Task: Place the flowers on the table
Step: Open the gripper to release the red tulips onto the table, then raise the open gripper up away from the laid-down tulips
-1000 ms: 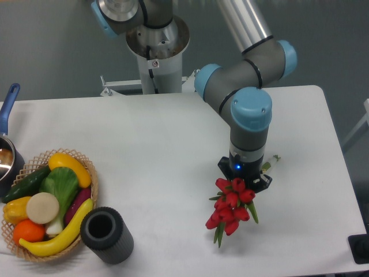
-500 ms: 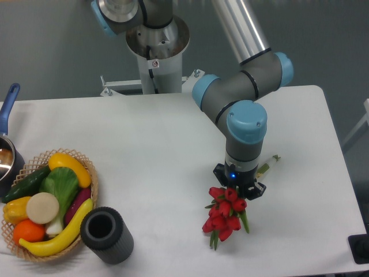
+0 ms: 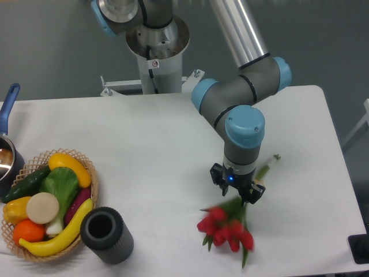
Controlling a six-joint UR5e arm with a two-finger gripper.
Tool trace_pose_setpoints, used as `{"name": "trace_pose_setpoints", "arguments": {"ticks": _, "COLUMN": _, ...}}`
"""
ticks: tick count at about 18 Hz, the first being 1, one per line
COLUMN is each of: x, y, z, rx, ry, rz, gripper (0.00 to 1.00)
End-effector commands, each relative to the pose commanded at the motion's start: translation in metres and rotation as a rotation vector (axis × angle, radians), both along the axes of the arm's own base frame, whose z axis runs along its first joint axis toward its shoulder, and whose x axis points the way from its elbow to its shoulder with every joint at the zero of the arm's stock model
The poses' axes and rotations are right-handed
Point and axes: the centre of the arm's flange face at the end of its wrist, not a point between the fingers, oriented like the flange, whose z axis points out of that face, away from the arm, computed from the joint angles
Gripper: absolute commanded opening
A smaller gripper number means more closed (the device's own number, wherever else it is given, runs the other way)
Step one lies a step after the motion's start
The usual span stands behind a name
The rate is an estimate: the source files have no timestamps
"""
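Note:
The flowers (image 3: 226, 227), a bunch of red tulip buds on green stems, show as a motion blur low over the white table (image 3: 150, 144), at its front right. Their stems run up and to the right under the wrist, and the stem end (image 3: 273, 158) pokes out on the far side. My gripper (image 3: 237, 193) points straight down just above the buds, with the stems passing between its fingers. The jaws look parted, and the buds sit clearly lower and farther from the gripper than the fingers do.
A wicker basket (image 3: 92, 179) of fruit and vegetables stands at the front left. A dark grey cylinder cup (image 3: 106, 234) is next to it. A pot with a blue handle (image 3: 8, 109) sits at the left edge. The arm's base column (image 3: 155, 57) is behind the table.
The gripper has shifted slightly left and down. The flower buds have dropped away from it toward the table's front and are now blurred with motion.

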Motion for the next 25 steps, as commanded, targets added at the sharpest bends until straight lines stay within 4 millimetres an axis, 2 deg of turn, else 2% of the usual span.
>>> {"name": "trace_pose_setpoints", "arguments": {"ticks": 1, "x": 0.0, "y": 0.0, "z": 0.001, "rx": 0.002, "ry": 0.0, "rz": 0.006, "gripper": 0.99}}
{"name": "trace_pose_setpoints", "arguments": {"ticks": 6, "x": 0.001, "y": -0.002, "z": 0.006, "rx": 0.004, "ry": 0.004, "rz": 0.008, "gripper": 1.0}}
{"name": "trace_pose_setpoints", "arguments": {"ticks": 8, "x": 0.002, "y": -0.004, "z": 0.021, "rx": 0.015, "ry": 0.025, "rz": 0.01, "gripper": 1.0}}
{"name": "trace_pose_setpoints", "arguments": {"ticks": 10, "x": -0.002, "y": -0.013, "z": 0.029, "rx": 0.016, "ry": 0.037, "rz": 0.025, "gripper": 1.0}}
{"name": "trace_pose_setpoints", "arguments": {"ticks": 13, "x": -0.01, "y": -0.024, "z": 0.027, "rx": -0.008, "ry": 0.05, "rz": 0.04, "gripper": 1.0}}
{"name": "trace_pose_setpoints", "arguments": {"ticks": 19, "x": -0.044, "y": -0.056, "z": 0.02, "rx": -0.08, "ry": 0.09, "rz": 0.099, "gripper": 1.0}}
{"name": "trace_pose_setpoints", "arguments": {"ticks": 22, "x": -0.063, "y": -0.067, "z": 0.018, "rx": -0.084, "ry": 0.106, "rz": 0.065, "gripper": 1.0}}
{"name": "trace_pose_setpoints", "arguments": {"ticks": 25, "x": -0.081, "y": -0.089, "z": 0.013, "rx": -0.098, "ry": 0.107, "rz": 0.037, "gripper": 1.0}}
